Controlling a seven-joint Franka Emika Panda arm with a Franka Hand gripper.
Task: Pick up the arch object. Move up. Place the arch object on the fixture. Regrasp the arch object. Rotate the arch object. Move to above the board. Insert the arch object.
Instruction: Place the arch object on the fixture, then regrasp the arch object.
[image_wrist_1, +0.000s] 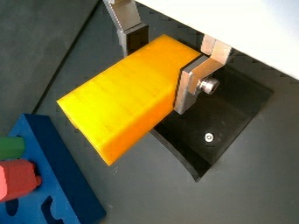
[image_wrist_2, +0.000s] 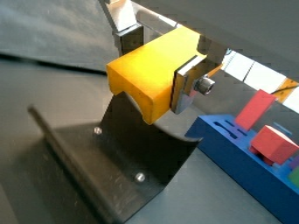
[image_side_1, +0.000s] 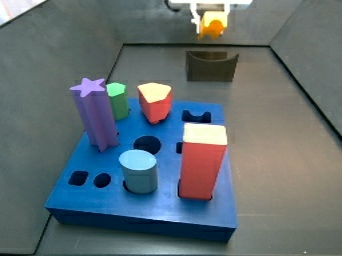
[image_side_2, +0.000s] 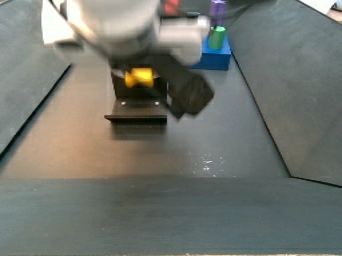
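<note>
My gripper (image_wrist_1: 166, 58) is shut on the arch object (image_wrist_1: 122, 101), a yellow-orange block with a curved notch in one end, seen clamped between the silver fingers in both wrist views (image_wrist_2: 152, 72). It hangs above the fixture (image_wrist_2: 117, 171), a dark bracket on a base plate, and does not touch it. In a side view the arch object (image_side_1: 210, 24) is high at the far end, above the fixture (image_side_1: 211, 64). From the opposite side the arch object (image_side_2: 139, 75) shows under the gripper body. The board (image_side_1: 147, 175) is a blue slab with shaped holes, lying far from that camera.
On the board stand a purple star post (image_side_1: 94, 113), a green peg (image_side_1: 118, 100), a red pentagon peg with yellow top (image_side_1: 155, 102), a light blue cylinder (image_side_1: 139, 171) and a big red block (image_side_1: 202, 160). Grey bin walls (image_side_1: 305, 95) rise on both sides.
</note>
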